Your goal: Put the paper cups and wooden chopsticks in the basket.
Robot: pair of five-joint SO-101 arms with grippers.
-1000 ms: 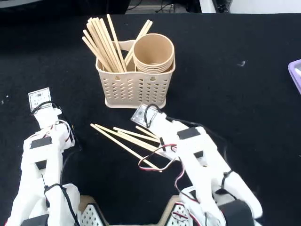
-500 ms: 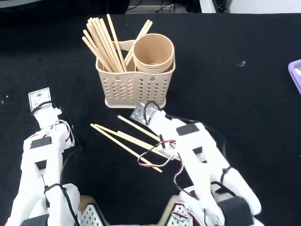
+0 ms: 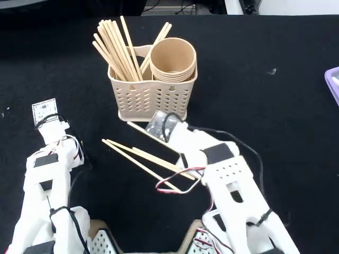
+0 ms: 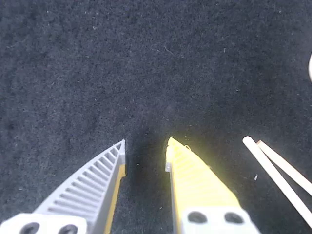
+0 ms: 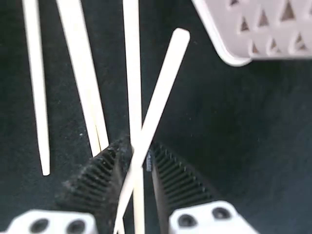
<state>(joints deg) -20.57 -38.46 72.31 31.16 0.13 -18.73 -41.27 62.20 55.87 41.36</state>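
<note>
Sticking out from between the closed fingers of the right gripper [image 5: 138, 145], one chopstick [image 5: 164, 80] is held just beside the basket [image 3: 151, 100]. Cups [image 3: 173, 55] are stacked in the basket. More chopsticks [image 3: 148, 157] are spread on the table [image 3: 275, 132]. The left gripper [image 4: 145, 144] is held open.

Paper cups [image 3: 173, 58] in basket [image 3: 151, 100], chopsticks [image 3: 148, 156] loose beside (others inside)
</note>
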